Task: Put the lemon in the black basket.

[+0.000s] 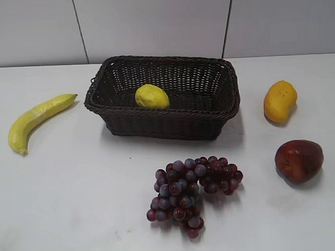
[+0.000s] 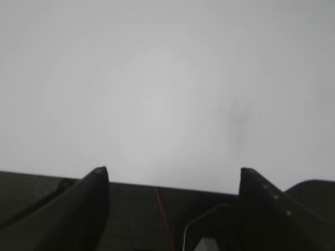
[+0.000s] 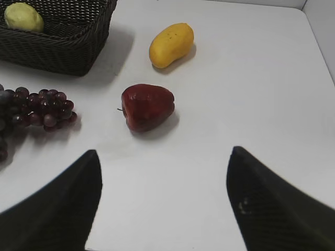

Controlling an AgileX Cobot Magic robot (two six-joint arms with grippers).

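The lemon (image 1: 151, 97) is pale yellow-green and lies inside the black basket (image 1: 123, 119) at the back middle of the table. It also shows in the right wrist view (image 3: 23, 16), inside the basket (image 3: 68, 49) at the top left. My right gripper (image 3: 163, 159) is open and empty, over bare table in front of a red apple. My left gripper (image 2: 171, 171) is open and empty, facing plain white table. Neither gripper shows in the exterior view.
A banana (image 1: 36, 119) lies left of the basket. An orange-yellow fruit (image 1: 280, 101) and a red apple (image 1: 299, 160) lie to the right. A bunch of purple grapes (image 1: 190, 188) lies in front of the basket.
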